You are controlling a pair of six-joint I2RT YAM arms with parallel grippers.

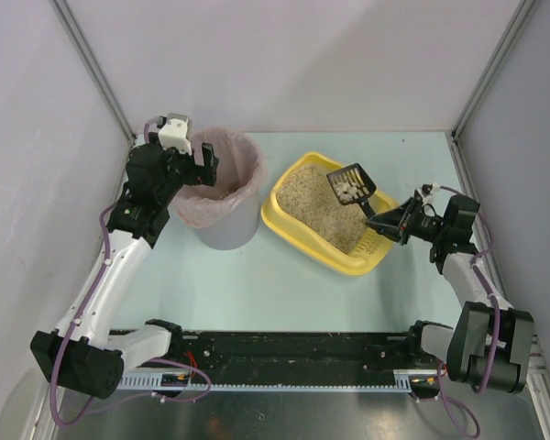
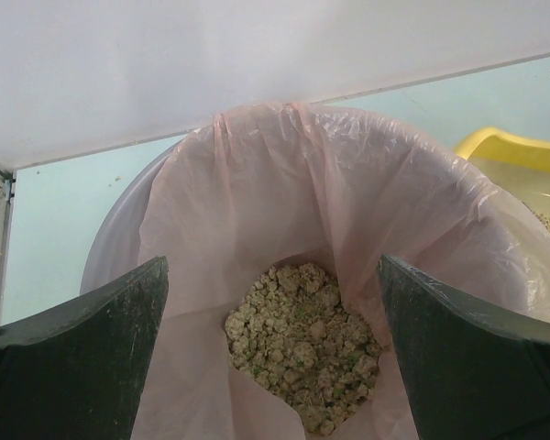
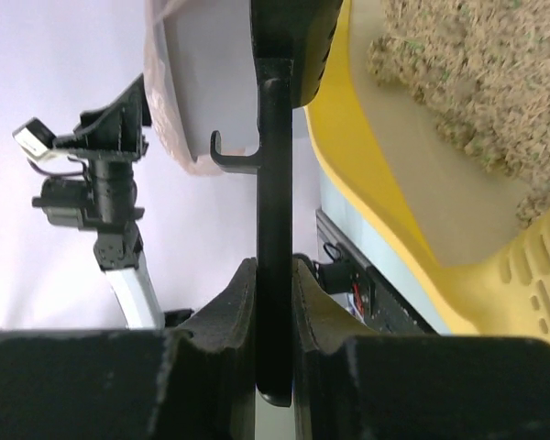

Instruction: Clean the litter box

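Beside the bin (image 1: 227, 231), yellow litter box (image 1: 348, 265) with beige litter (image 1: 313, 200), right tool (image 1: 385, 223) pinching scoop (image 1: 351, 183), left tool (image 1: 204, 163) spread.

Bright even light, faint shadows; right end effector (image 3: 273, 280) slightly blurred close-up.

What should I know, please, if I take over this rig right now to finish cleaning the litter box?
Left gripper: open, empty, at the rim of the tall grey round bin with a pink bag liner.
Right gripper: shut on the handle of the small black slotted plastic scoop.
Scoop: loaded with pale clumps, held over the shallow yellow plastic litter box, right of the bin.
Done: some clumps already lie in the liner.
To do: probably tip this load into the bin, then sift what remains.
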